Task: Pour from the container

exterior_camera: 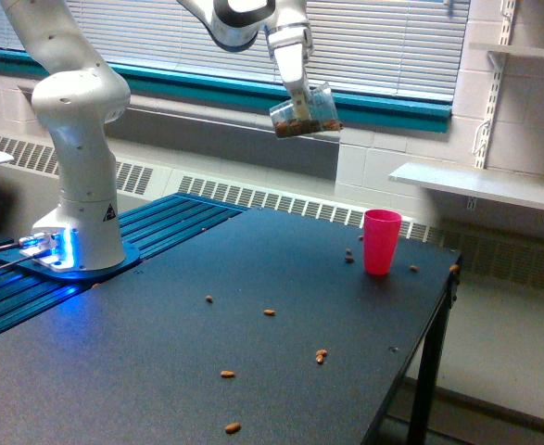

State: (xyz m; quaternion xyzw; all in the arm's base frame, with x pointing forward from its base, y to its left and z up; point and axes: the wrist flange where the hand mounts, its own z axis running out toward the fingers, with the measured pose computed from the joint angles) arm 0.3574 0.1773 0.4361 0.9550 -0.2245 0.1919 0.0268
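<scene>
hanging high over dark desk [253, 278], claw [299, 100] clamped on clear round plastic container [306, 111], tilted, brown pellets inside. opaque pink cup [381, 241] sits well below container, offset toward exterior view's right. risk: from that height and offset, pellets miss cup, bounce, join scattered brown pellets [269, 312] on desk.

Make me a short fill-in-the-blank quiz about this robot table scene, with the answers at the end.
1. The upright cup on the table is coloured ____.
2. The gripper holds a clear container tilted high ____ the table.
3. Small brown pieces lie scattered on the ____.
4. The robot's base glows ____ at the exterior view's left.

Answers: pink; above; table; blue
</scene>
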